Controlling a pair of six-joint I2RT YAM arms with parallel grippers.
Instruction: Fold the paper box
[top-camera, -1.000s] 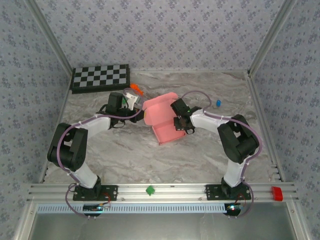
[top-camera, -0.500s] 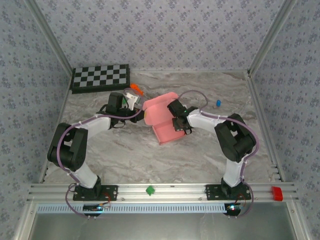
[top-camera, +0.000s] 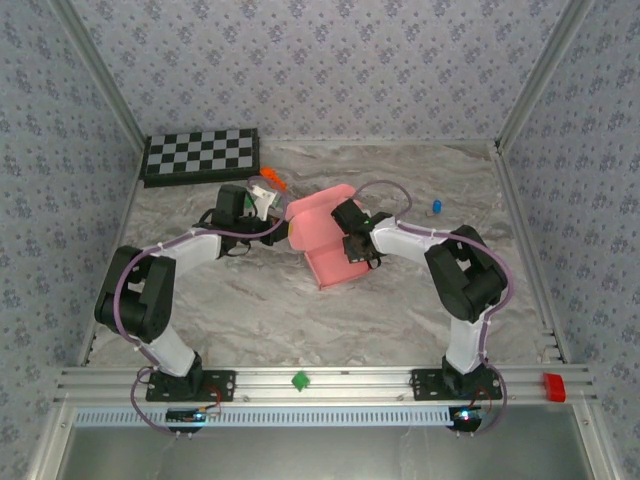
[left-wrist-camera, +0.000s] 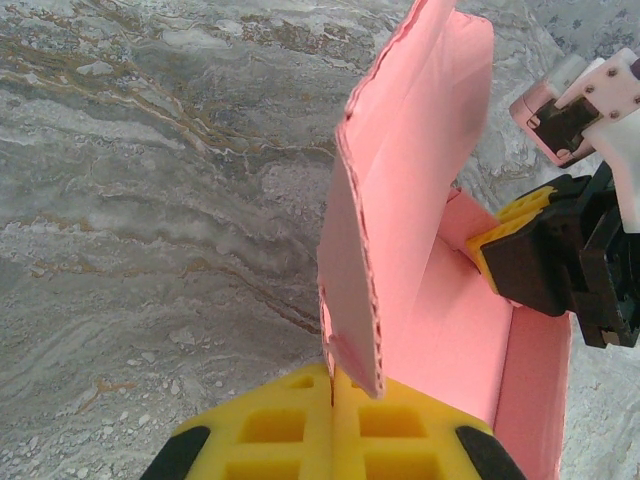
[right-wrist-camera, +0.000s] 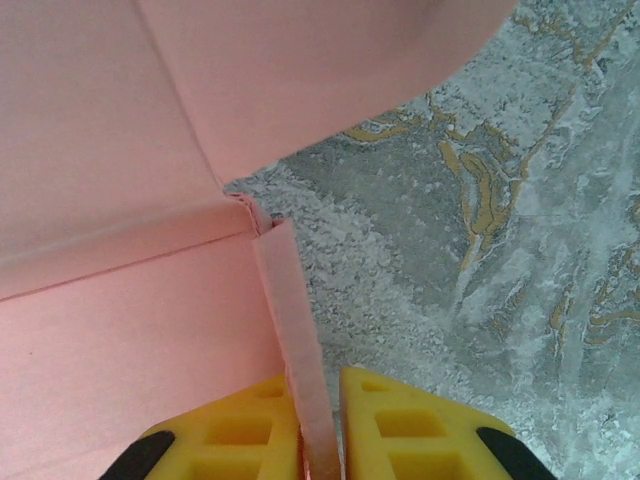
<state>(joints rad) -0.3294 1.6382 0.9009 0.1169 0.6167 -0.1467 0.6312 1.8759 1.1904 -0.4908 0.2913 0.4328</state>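
One pink box (top-camera: 318, 228) sits half-formed in the middle of the counter (top-camera: 250, 300), between two arms. Over the last second we see the right arm (top-camera: 465, 275) swing its wrist a little leftward, further over the box. The left arm (top-camera: 140, 290) and the box barely move.

The left claw (left-wrist-camera: 333, 385) is clenched on the edge of a raised flap. The right claw (right-wrist-camera: 318, 400) is grasping a thin side wall. We judge that the right arm is working that wall inward, so folding is under way but unfinished.

We count:
- one box
- two claws
- one checkerboard (top-camera: 200, 153)
- one blue piece (top-camera: 436, 207)
- one orange piece (top-camera: 272, 180) by the left wrist
- one green marker (top-camera: 299, 380)
- one red block (top-camera: 553, 386) on the front rail (top-camera: 380, 378)
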